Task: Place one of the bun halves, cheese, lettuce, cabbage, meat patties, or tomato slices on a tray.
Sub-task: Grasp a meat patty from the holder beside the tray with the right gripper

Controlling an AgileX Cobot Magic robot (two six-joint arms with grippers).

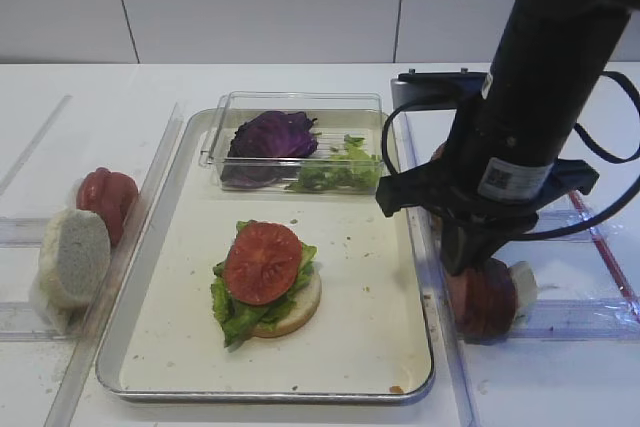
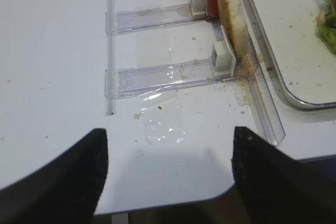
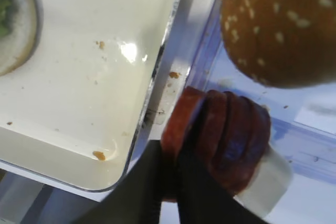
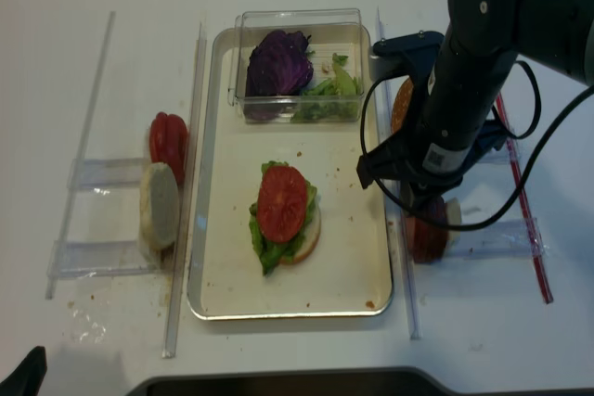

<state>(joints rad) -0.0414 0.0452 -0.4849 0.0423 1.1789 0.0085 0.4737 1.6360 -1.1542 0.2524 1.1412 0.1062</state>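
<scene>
On the cream floor of the silvery tray (image 1: 370, 287) lies a pale bun half (image 1: 297, 315) topped with lettuce (image 1: 228, 312) and a tomato slice (image 1: 262, 262). Right of the tray, several meat patties (image 1: 490, 299) stand on edge in a clear rack. My right gripper (image 3: 178, 145) reaches down onto them, shut on the leftmost meat patty (image 3: 179, 121), one finger on each face. A sesame-seeded bun half (image 3: 283, 24) sits just beyond the patties. My left gripper (image 2: 168, 171) hangs open over bare table at the front left.
A clear plastic box (image 1: 225, 112) at the tray's far end holds purple cabbage (image 1: 272, 135) and loose lettuce (image 1: 335, 172). Left of the tray, a rack holds tomato slices (image 1: 108, 197) and a pale bun half (image 1: 75, 257). Clear rails (image 2: 110, 51) run along both sides.
</scene>
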